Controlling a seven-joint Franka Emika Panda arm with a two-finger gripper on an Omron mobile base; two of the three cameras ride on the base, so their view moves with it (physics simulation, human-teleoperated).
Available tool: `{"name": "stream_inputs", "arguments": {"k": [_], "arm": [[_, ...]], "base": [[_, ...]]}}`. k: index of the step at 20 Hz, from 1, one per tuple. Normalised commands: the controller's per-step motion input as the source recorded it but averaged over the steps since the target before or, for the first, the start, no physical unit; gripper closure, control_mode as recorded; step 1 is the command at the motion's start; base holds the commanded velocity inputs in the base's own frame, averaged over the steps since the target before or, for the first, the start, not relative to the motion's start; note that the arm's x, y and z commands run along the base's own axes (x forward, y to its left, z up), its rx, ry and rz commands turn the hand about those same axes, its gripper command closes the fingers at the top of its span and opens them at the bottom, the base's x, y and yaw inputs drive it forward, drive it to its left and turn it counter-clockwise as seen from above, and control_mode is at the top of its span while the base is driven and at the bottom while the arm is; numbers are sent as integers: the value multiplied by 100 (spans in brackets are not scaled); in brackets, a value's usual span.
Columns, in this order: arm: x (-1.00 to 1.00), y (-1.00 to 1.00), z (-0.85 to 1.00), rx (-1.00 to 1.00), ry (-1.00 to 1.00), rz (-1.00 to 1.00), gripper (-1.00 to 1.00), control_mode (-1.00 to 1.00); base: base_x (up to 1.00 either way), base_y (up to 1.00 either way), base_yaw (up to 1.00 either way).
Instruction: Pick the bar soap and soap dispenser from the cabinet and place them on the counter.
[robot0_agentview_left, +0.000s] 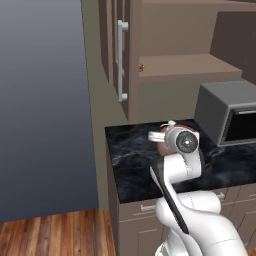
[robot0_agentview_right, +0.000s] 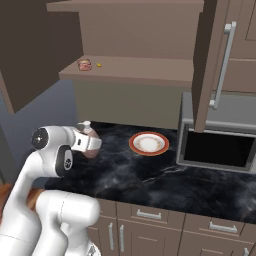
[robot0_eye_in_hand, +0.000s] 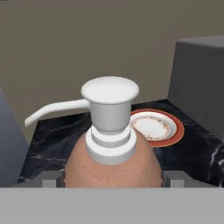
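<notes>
**Pump bottle down at the black counter**

Black marble-patterned counter (robot0_agentview_right: 165, 180) on brown drawers, wood floor (robot0_agentview_left: 50, 232) to the left. Grey microwave (robot0_agentview_right: 217, 145) and an orange-rimmed plate (robot0_agentview_right: 149, 143) sit nearby. The claw (robot0_eye_in_hand: 113, 180) is spread wide around the rounded brown soap dispenser (robot0_eye_in_hand: 111, 164). Small orange-tan bar soap (robot0_agentview_right: 99, 64) sits on the open brown cabinet's shelf (robot0_agentview_right: 135, 70).

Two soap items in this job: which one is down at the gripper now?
The soap dispenser, brown with a white pump, sits between the gripper fingertips over the counter. The small orange bar soap lies on the cabinet shelf.
</notes>
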Motion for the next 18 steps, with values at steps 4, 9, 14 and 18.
{"name": "stream_inputs", "arguments": {"k": [4,9,14,18], "arm": [[2,-2,-68,-10,-18,0,100,-100],[2,-7,-74,-10,-21,0,100,-100],[0,-25,-52,-1,-12,-4,100,-100],[0,-44,-33,5,-1,-12,100,-100]], "base": [[0,0,0],[0,0,0],[0,0,0],[0,0,0]]}}
